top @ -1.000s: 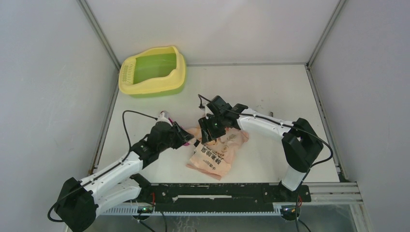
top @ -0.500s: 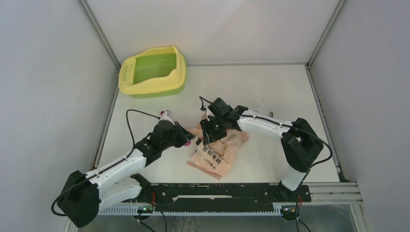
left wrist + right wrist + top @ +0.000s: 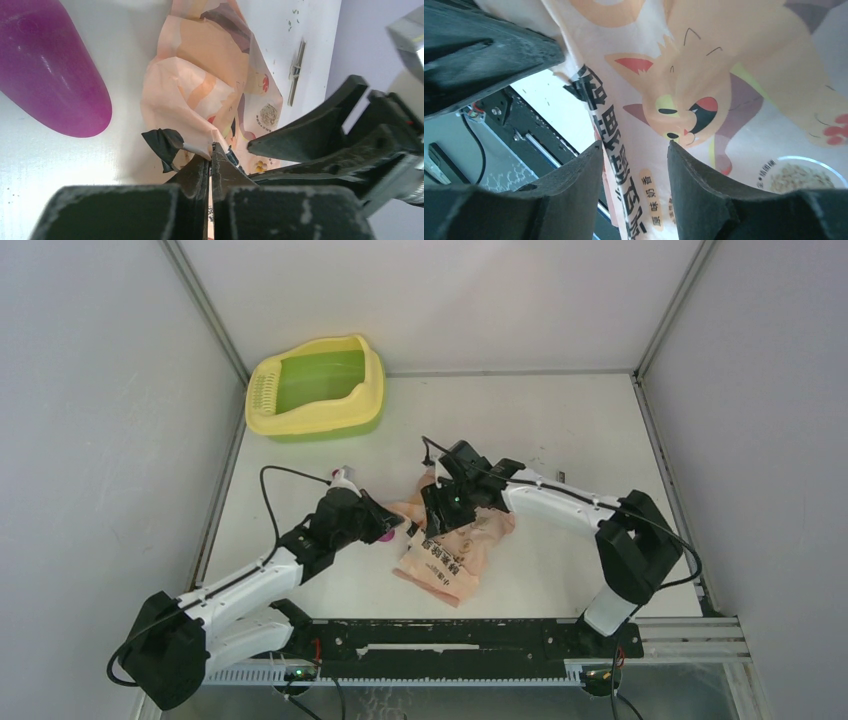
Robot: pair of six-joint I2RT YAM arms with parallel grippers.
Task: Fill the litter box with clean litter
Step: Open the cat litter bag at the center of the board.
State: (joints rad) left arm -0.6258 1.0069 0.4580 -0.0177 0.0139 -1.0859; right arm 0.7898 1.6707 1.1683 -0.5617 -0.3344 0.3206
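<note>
The litter box [image 3: 374,375], yellow-rimmed with a green basin, stands at the far left corner. A pink-orange printed bag [image 3: 450,558] lies crumpled at the table's middle. My left gripper [image 3: 402,531] is shut on the bag's left edge [image 3: 200,100], next to a scrap of black tape [image 3: 161,142]. My right gripper [image 3: 635,146] is open and straddles another edge of the bag [image 3: 704,75], its fingers [image 3: 310,135] close beside the left ones. No loose clean litter shows, only faint dark specks [image 3: 291,20] on the table beyond the bag.
A magenta scoop [image 3: 50,75] lies on the table just left of the bag, mostly hidden under my left arm in the top view. A black rail [image 3: 470,635] runs along the near edge. Grey walls close in the table on three sides.
My left gripper has closed on the bag's edge. The right gripper has shifted slightly right along the bag, jaws barely narrower. The bag's near end has moved a little.
</note>
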